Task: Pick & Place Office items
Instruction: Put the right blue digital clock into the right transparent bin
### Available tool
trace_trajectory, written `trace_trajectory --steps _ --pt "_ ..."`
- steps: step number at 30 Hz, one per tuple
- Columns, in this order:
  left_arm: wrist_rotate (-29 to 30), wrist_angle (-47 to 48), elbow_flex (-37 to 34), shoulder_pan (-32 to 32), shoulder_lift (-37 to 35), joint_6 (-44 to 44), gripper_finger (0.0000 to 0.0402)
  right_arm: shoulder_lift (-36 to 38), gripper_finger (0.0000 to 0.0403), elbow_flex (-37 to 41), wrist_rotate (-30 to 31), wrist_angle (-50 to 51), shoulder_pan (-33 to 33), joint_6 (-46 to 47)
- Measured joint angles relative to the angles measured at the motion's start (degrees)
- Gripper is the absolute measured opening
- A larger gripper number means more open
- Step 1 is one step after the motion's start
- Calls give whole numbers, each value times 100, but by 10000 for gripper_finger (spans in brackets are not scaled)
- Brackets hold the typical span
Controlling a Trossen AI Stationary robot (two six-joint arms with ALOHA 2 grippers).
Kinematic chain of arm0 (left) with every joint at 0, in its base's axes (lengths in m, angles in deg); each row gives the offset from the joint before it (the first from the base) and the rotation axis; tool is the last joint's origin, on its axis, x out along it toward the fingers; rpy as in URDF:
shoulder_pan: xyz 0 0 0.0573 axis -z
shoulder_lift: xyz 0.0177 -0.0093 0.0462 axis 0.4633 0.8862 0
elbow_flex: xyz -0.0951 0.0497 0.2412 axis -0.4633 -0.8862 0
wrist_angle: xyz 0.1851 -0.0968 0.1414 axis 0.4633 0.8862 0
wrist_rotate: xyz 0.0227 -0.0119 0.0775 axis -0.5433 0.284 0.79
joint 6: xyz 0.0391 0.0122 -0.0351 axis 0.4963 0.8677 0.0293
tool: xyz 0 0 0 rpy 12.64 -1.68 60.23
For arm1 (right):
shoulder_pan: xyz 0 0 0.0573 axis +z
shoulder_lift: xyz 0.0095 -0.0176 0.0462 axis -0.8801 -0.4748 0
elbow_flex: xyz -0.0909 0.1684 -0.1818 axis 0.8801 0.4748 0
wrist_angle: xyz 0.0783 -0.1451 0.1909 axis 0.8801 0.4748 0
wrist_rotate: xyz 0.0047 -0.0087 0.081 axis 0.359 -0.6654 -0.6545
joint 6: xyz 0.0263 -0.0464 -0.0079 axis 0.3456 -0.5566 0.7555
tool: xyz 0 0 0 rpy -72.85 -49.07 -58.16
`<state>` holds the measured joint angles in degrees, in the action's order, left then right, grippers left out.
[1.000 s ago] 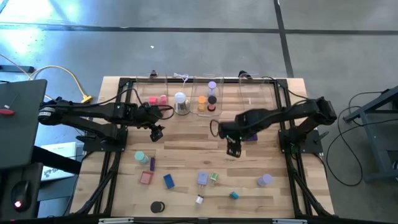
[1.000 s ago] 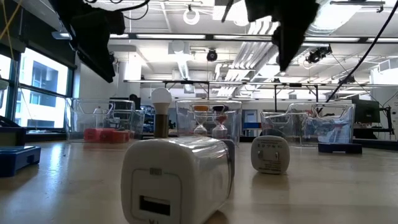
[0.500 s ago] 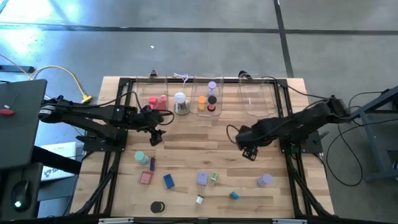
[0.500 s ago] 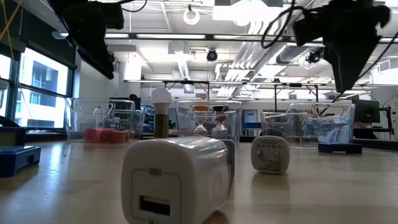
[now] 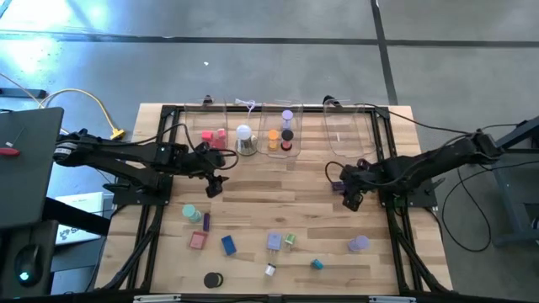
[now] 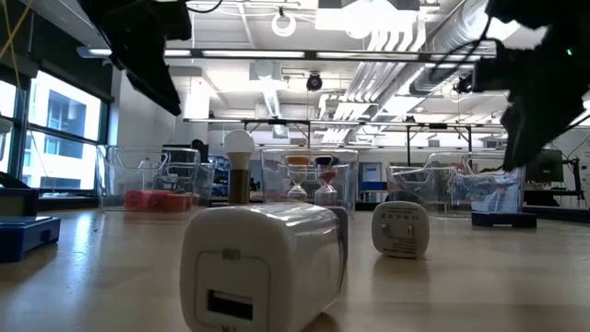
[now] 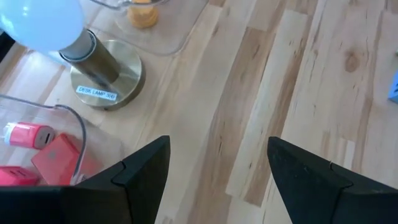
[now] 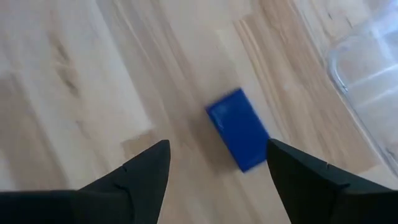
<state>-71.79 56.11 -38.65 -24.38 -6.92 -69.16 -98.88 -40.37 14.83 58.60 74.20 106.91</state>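
Nearest the front edge of the wooden table (image 5: 253, 202), a black disc (image 5: 212, 279) lies toward the left corner, with a small white piece (image 5: 270, 270) and a teal piece (image 5: 317, 263) further right along the same edge. Just behind these sit a pink square block (image 5: 198, 241), a blue block (image 5: 228, 245), a lilac plug-like block (image 5: 274, 241), a small green piece (image 5: 290, 240) and a purple cylinder (image 5: 359, 244). A teal cylinder (image 5: 190, 212) and a thin purple stick (image 5: 206, 221) lie behind the pink block.

At mid-depth, the left gripper (image 5: 213, 187) hangs above bare wood on the left side, fingers spread and holding nothing. The right gripper (image 5: 351, 200) hangs toward the right edge, fingers also spread and empty; its wrist view shows a dark blue block (image 8: 239, 137) lying flat on the wood beneath them, untouched.

Along the far edge stand clear plastic bins (image 5: 278, 135). The left one holds red and pink pieces (image 5: 212, 135); the middle one holds orange, black and purple pieces (image 5: 282, 135). A white-domed desk lamp (image 5: 245, 139) on a brass base stands between those two bins.
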Motion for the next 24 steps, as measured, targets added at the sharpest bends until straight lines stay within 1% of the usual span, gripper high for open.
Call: trace_trajectory --steps 4,10,15,18,20,24 --pt "1 -89 2 0 133 138 262 -7 254 269 170 -113 8 -19" --pt "0 -222 2 -48 412 246 262 -35 254 283 199 -335 6 131" --pt "-2 -206 2 -48 595 247 262 -35 254 280 192 -721 21 871" --pt "-2 -259 2 -48 620 253 262 -35 254 280 217 -985 21 1138" --pt "-2 -317 2 -48 620 267 262 -35 254 280 221 -1045 21 1055" --pt "-1 -323 2 -48 620 414 262 -35 254 280 299 -895 19 335"
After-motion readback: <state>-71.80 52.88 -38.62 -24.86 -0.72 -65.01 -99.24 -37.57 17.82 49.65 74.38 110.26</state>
